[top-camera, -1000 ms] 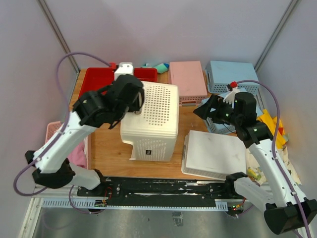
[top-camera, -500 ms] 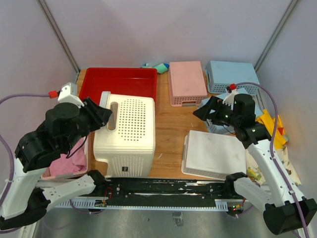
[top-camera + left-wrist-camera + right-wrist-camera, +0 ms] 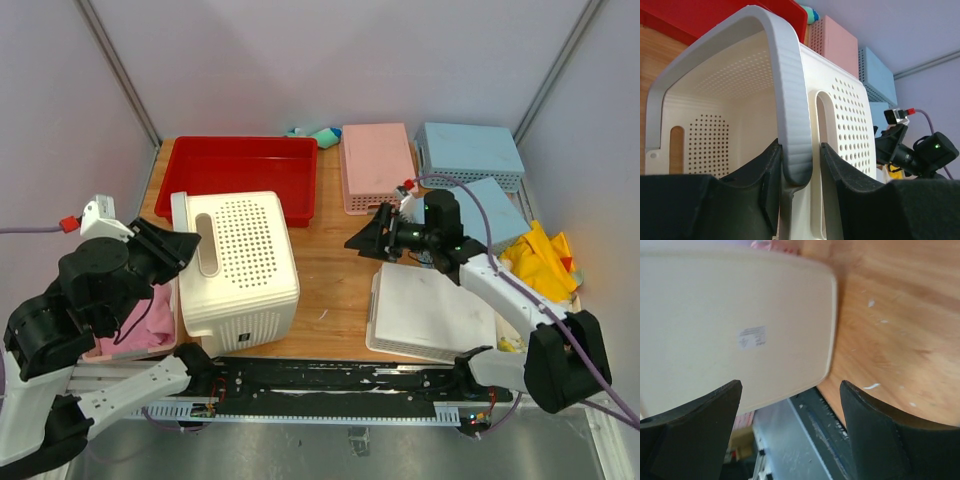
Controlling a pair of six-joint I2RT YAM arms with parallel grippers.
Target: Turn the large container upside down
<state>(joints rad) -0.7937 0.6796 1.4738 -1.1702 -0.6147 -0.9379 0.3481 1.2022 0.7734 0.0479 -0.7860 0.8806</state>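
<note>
- Large container [image 3: 240, 262] is lying on its side at the near-left part of the tabletop [image 3: 335, 255], mouth facing left, just in front of the red tray [image 3: 240, 142].
- You're pinching its rim [image 3: 790, 95] with the left fingers [image 3: 771, 170], one inside the wall and one outside, clamping tight.
- Right fingers [image 3: 705, 420] are sitting spread wide, gripping nothing and hanging apart from the container. They're pointing at its base [image 3: 715, 305], where the white sticker [image 3: 752, 337] is showing.
- Changing over the last second: you've been dragging the container from mid-tabletop back toward the near-left corner, with the left arm pulling well back and the pinch on the rim holding.
- Right arm has been swinging in from the right side toward the middle, and is now hovering near the flat white basket [image 3: 435, 310].
- Judging progress: you're sitting about halfway, since the mouth is facing sideways and not down. Another quarter roll is looking necessary.
- The right arm coming in is probably lining up to push or steady the base for that roll.
- Not telling from these views whether the lower wall is fully resting on the tabletop or being held slightly up.
</note>
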